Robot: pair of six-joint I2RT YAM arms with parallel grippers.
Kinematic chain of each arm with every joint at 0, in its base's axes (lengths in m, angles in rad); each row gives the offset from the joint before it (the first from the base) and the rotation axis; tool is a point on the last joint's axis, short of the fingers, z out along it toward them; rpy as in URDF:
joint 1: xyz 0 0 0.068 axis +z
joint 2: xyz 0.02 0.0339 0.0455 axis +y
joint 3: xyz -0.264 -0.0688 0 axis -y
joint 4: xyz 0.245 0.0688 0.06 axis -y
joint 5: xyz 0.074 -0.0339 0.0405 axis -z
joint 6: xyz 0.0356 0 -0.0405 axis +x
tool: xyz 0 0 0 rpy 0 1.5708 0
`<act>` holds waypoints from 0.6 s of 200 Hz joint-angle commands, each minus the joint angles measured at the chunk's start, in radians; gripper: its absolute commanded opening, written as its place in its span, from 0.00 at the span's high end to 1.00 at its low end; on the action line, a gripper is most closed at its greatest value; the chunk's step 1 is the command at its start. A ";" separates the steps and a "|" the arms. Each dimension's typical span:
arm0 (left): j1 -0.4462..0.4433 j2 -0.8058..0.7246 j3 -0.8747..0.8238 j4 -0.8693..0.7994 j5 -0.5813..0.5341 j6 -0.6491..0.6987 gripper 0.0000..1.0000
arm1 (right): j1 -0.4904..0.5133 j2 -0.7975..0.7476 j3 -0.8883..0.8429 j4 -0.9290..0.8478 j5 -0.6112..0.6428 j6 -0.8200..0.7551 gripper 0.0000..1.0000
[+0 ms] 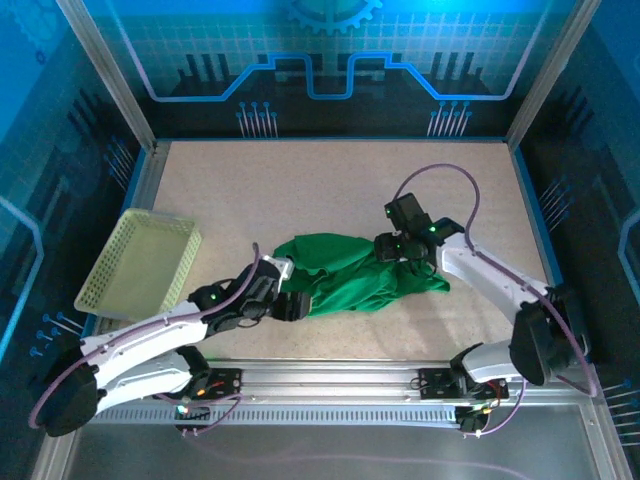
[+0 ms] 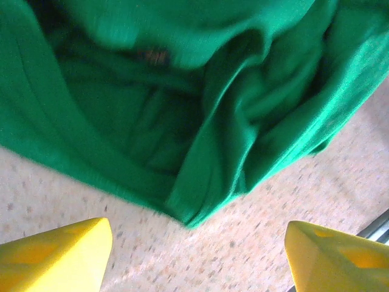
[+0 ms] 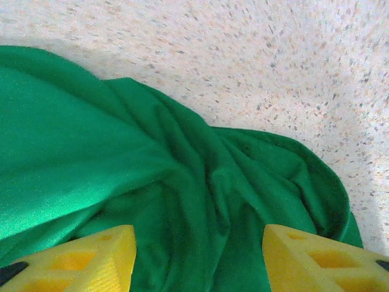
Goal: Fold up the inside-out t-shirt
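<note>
Yellow fingers of the left gripper (image 2: pixel 197 243) stand wide apart over bare tabletop, holding nothing, with a folded edge of the inside-out t-shirt (image 1: pixel 350 275) just beyond them. The right gripper (image 3: pixel 199 243) is likewise spread and released above the crumpled cloth. The shirt lies bunched mid-table on the speckled beige table (image 1: pixel 300 180), with a pale basket (image 1: pixel 140 262) at the left edge and blue printed walls (image 1: pixel 330 60) around. Both wrists cover the shirt's ends, and its sleeves and collar cannot be told apart.
</note>
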 commanded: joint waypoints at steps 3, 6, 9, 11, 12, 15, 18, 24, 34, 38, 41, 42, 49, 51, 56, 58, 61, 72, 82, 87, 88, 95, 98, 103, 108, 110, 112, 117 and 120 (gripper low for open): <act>-0.005 0.084 0.096 -0.009 -0.067 0.039 0.22 | 0.076 -0.064 0.030 -0.081 0.061 0.039 0.40; -0.006 0.102 0.107 -0.004 -0.067 0.038 0.23 | 0.087 -0.065 0.028 -0.081 0.058 0.049 0.40; -0.009 0.119 0.117 0.003 -0.069 0.039 0.22 | 0.098 -0.065 0.026 -0.079 0.052 0.060 0.40; -0.009 0.131 0.124 0.008 -0.069 0.039 0.23 | 0.105 -0.065 0.024 -0.077 0.050 0.067 0.40; -0.010 0.137 0.126 0.011 -0.070 0.039 0.22 | 0.107 -0.065 0.024 -0.076 0.048 0.070 0.40; -0.012 0.154 0.136 0.019 -0.071 0.037 0.23 | 0.116 -0.064 0.021 -0.073 0.041 0.082 0.40; -0.012 0.169 0.144 0.026 -0.071 0.034 0.22 | 0.125 -0.061 0.018 -0.069 0.032 0.094 0.41; -0.014 0.199 0.162 0.039 -0.071 0.025 0.23 | 0.138 -0.057 0.008 -0.053 0.009 0.114 0.41; -0.012 0.251 0.195 0.051 -0.089 0.014 0.23 | 0.153 -0.048 -0.015 -0.007 -0.035 0.147 0.43; -0.010 0.273 0.210 0.050 -0.100 0.010 0.23 | 0.158 -0.042 -0.024 0.010 -0.047 0.160 0.44; -0.007 0.290 0.222 0.046 -0.108 0.005 0.23 | 0.160 -0.036 -0.030 0.023 -0.056 0.169 0.45; -0.006 0.296 0.226 0.043 -0.111 0.003 0.23 | 0.160 -0.033 -0.033 0.026 -0.059 0.171 0.45; 0.009 0.332 0.254 0.030 -0.116 -0.010 0.23 | 0.162 -0.018 -0.043 0.047 -0.073 0.189 0.47; 0.014 0.343 0.260 0.030 -0.112 -0.015 0.23 | 0.163 -0.012 -0.044 0.052 -0.077 0.193 0.47; 0.026 0.362 0.268 0.039 -0.096 -0.023 0.25 | 0.163 0.000 -0.047 0.064 -0.085 0.200 0.48; 0.031 0.371 0.271 0.046 -0.087 -0.027 0.25 | 0.164 0.004 -0.049 0.070 -0.087 0.202 0.48; 0.036 0.381 0.271 0.058 -0.075 -0.033 0.26 | 0.165 0.013 -0.050 0.079 -0.094 0.203 0.49; 0.050 0.411 0.266 0.115 -0.029 -0.046 0.27 | 0.165 0.034 -0.053 0.105 -0.108 0.208 0.49; 0.057 0.440 0.269 0.143 -0.009 -0.052 0.30 | 0.166 0.050 -0.050 0.126 -0.120 0.212 0.50; 0.059 0.454 0.274 0.147 -0.005 -0.057 0.33 | 0.166 0.060 -0.048 0.137 -0.130 0.211 0.51; 0.059 0.458 0.276 0.147 -0.005 -0.057 0.33 | 0.166 0.062 -0.047 0.138 -0.132 0.212 0.51; 0.061 0.475 0.276 0.160 0.007 -0.059 0.35 | 0.167 0.077 -0.040 0.145 -0.138 0.209 0.51; 0.061 0.483 0.276 0.168 0.014 -0.059 0.36 | 0.168 0.084 -0.038 0.146 -0.138 0.209 0.52; 0.062 0.493 0.275 0.180 0.023 -0.063 0.38 | 0.169 0.098 -0.031 0.146 -0.139 0.210 0.52; 0.064 0.504 0.275 0.188 0.031 -0.069 0.41 | 0.169 0.108 -0.029 0.153 -0.141 0.211 0.52; 0.064 0.507 0.273 0.192 0.035 -0.071 0.41 | 0.169 0.112 -0.030 0.156 -0.144 0.212 0.52; 0.063 0.509 0.272 0.197 0.040 -0.073 0.41 | 0.169 0.116 -0.031 0.162 -0.148 0.212 0.52; 0.065 0.516 0.268 0.208 0.046 -0.078 0.41 | 0.170 0.129 -0.035 0.180 -0.168 0.215 0.52; 0.065 0.519 0.264 0.215 0.049 -0.081 0.42 | 0.169 0.136 -0.037 0.194 -0.184 0.217 0.51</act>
